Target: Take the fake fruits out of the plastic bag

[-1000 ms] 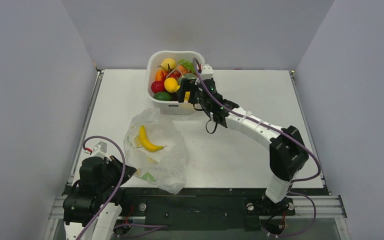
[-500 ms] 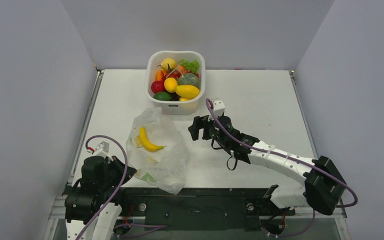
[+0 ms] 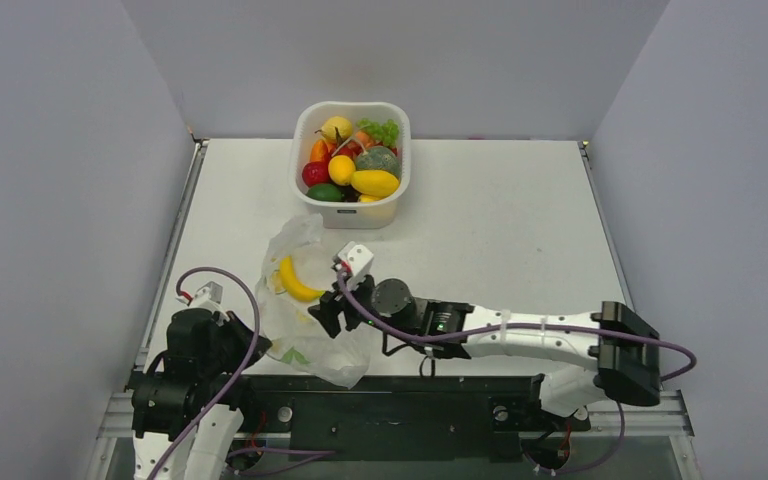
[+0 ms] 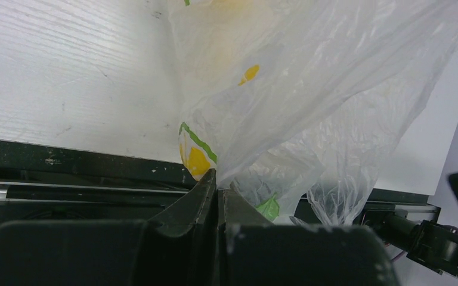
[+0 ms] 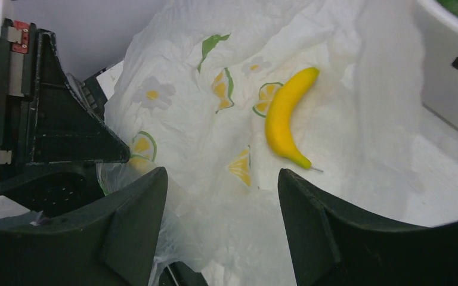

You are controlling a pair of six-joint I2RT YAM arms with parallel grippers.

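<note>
- At the near left, left gripper (image 4: 217,179) clamps the plastic bag (image 4: 310,89).
- Right gripper (image 5: 220,182), jaws apart, hangs over the plastic bag, near the banana (image 5: 285,119).

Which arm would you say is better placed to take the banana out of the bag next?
Right: the right gripper, open, faces the banana in the plastic bag; the left gripper is shut on the bag's near edge.
</note>
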